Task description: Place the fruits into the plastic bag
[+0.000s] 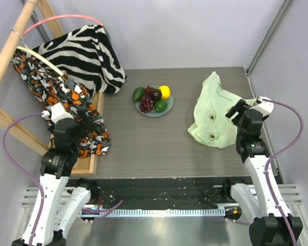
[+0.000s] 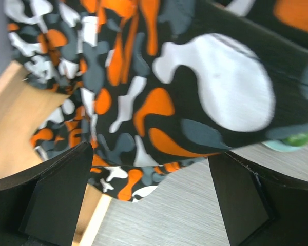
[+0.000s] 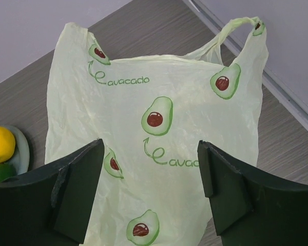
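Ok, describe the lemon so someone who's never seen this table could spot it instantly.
Start at the dark table and find the grey-blue plate near its far middle, left of the pale green plastic bag. The lemon sits at the plate's far right edge. It is the only yellow fruit there, next to a green lime and a dark round fruit.

The plate (image 1: 153,115) sits on the desk (image 1: 143,148), mid-width and towards the back. On it, the avocado (image 1: 138,94) lies at the left and the lemon (image 1: 165,92) at the back right. The round fruit (image 1: 155,95) is between them, with the grapes (image 1: 146,103) in front and the lime (image 1: 160,105) at the front right. The bag (image 1: 213,115) lies flat on the desk, right of the plate and apart from it. The right pincer (image 3: 151,169) hangs over the bag's near right part. At the desk's left edge stands a wooden rack (image 1: 10,56); the camo cloth (image 1: 66,95) hangs from it, the zebra cloth (image 1: 87,54) behind that. The left pincer (image 2: 149,169) is over the camo cloth.
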Available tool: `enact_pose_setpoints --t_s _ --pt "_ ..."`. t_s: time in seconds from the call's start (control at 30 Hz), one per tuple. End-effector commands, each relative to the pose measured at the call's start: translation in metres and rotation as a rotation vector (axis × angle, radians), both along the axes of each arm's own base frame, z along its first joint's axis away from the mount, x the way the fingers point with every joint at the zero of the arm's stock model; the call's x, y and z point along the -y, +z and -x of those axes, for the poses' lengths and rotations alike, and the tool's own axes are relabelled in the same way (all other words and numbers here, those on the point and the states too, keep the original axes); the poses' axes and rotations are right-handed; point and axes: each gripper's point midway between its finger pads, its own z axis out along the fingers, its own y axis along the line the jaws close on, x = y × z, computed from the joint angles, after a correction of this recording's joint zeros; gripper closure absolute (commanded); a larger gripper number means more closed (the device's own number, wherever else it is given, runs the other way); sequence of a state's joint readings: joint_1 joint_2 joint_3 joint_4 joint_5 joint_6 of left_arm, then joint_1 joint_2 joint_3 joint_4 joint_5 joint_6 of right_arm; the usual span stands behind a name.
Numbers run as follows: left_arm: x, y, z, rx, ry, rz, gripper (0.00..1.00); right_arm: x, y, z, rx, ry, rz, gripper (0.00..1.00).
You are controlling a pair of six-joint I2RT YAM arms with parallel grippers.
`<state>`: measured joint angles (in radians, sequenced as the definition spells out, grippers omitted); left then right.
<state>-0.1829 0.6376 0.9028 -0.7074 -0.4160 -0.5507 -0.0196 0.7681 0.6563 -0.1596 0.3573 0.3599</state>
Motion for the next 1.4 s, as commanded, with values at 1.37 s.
enact_pose_setpoints --t_s 1.37 --pt "0.144 -0.017 -0.038 -0.032 -0.541 0.056 0.07 -0.142 -0.058 -0.096 -0.595 0.238 0.071 0.27"
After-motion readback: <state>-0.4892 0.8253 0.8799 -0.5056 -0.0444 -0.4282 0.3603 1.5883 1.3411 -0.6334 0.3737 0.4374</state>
